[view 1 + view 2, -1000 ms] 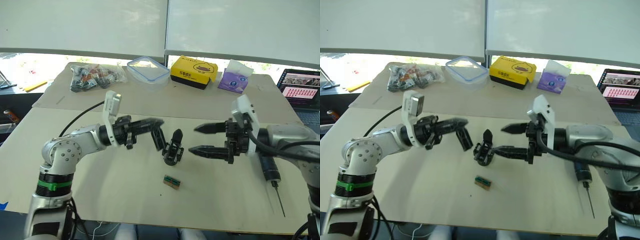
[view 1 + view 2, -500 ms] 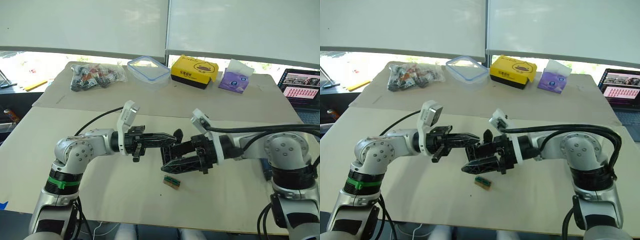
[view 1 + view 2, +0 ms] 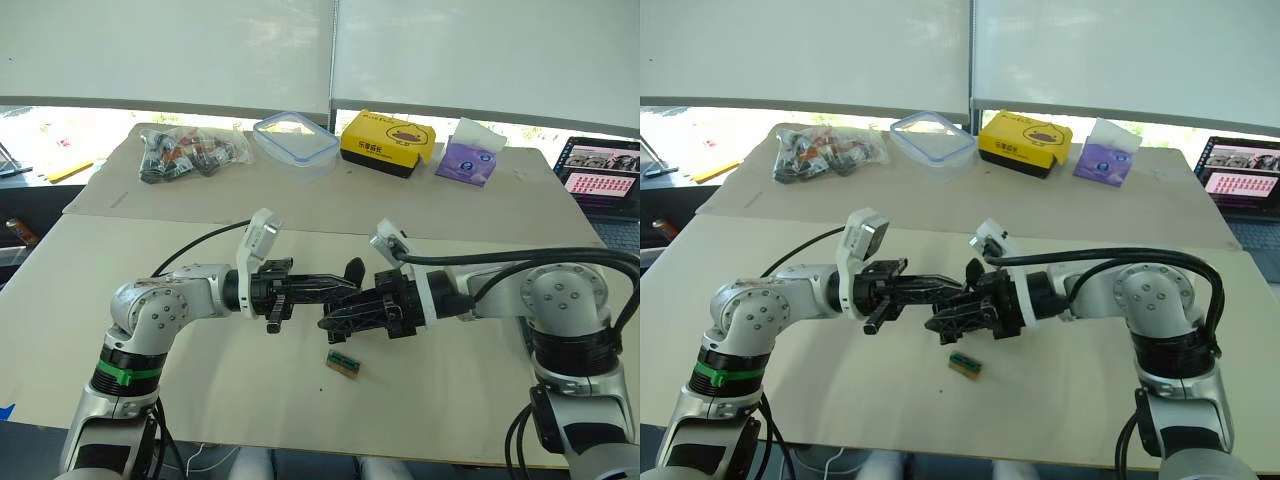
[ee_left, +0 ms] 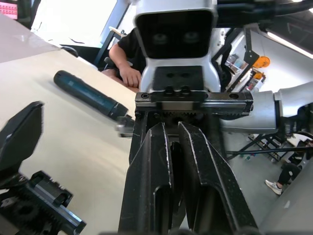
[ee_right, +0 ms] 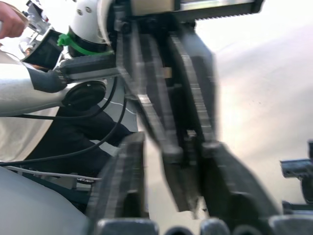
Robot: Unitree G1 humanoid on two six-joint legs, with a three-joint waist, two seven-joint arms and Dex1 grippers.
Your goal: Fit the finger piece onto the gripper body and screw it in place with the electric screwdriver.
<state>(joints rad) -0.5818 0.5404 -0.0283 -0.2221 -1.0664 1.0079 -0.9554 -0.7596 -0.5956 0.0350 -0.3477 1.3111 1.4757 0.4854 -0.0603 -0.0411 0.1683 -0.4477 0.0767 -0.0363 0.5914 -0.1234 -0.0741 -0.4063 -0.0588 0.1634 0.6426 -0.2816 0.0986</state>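
Both grippers meet tip to tip at frame centre, left gripper (image 3: 335, 287) pinched together, right gripper (image 3: 335, 315) slightly apart around it, the gripper body (image 3: 353, 272) just behind them on the desk (image 3: 200, 370).

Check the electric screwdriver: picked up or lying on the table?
Lying down. In the left wrist view the electric screwdriver rests on its side on the table, with nothing holding it.
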